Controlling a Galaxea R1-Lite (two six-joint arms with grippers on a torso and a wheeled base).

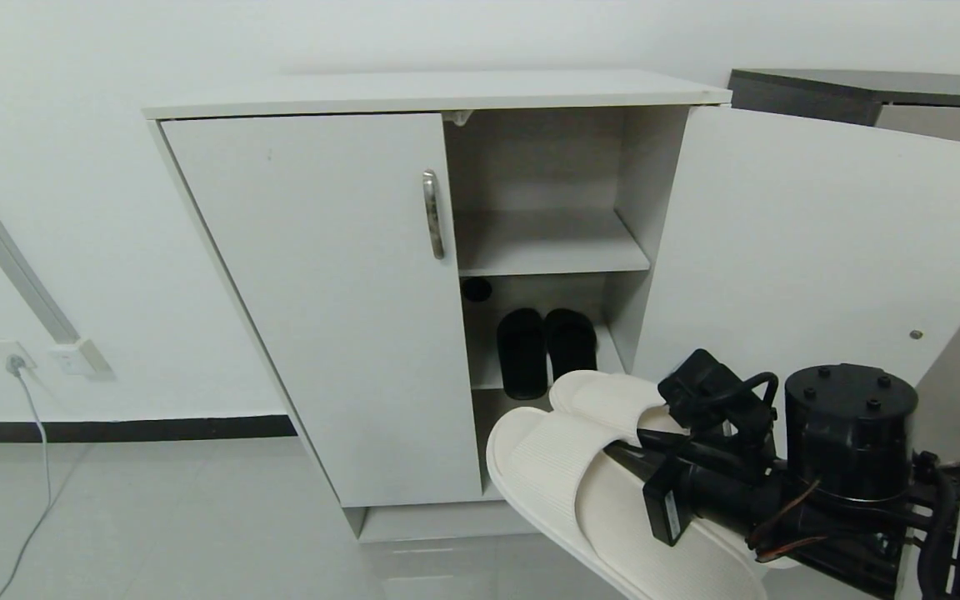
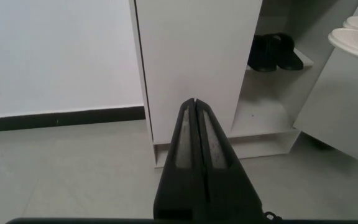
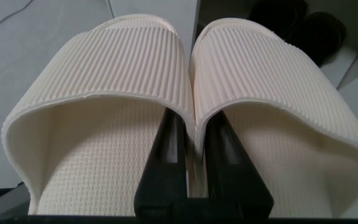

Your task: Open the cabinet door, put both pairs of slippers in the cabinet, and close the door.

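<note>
Two of the task's steps look done. The cabinet has its right-hand door swung wide open, and the black slippers sit side by side on the cabinet's middle shelf, toes toward the back.

The white slippers are not yet inside. They hang in the air just in front of the cabinet's open half, toes pointed at it, level with its lower part. The right claw holds them, its two fingers reaching into the slippers and pinching their inner side walls together. I judge that what remains is to place this pair on a shelf, let go, pull back and shut the door.

The left claw is pressed together with nothing in it. It sits well back from the cabinet and faces the closed left door.

The white slippers and the right arm hide the floor of the cabinet's bottom compartment, so I cannot tell how much room is there. Their heels are covered by the arm or cut off at the edge. A small dark round spot sits at the cabinet's back, just under the upper shelf, and I cannot tell what it is.
</note>
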